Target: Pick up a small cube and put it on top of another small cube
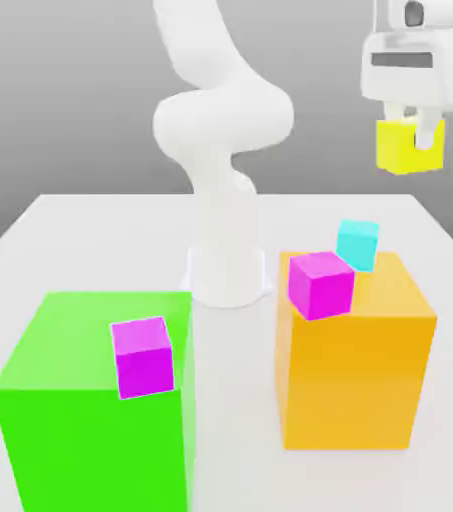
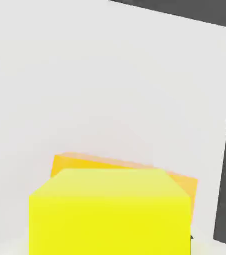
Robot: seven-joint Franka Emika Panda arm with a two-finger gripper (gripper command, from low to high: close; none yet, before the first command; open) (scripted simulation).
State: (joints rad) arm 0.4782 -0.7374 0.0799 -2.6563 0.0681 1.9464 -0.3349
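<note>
Currently gripper (image 1: 407, 130) is clamping the yellow cube (image 1: 406, 148) between its fingers, holding it high over the table (image 1: 90, 230), above the orange block (image 1: 355, 370); height is probably giving clearance for carrying toward cyan cube (image 1: 357, 243) or magenta cube (image 1: 321, 284)

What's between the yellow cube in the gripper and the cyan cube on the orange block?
Nothing: in the exterior view the yellow cube hangs in the gripper, with bare air down to the cyan cube on the orange block.
</note>
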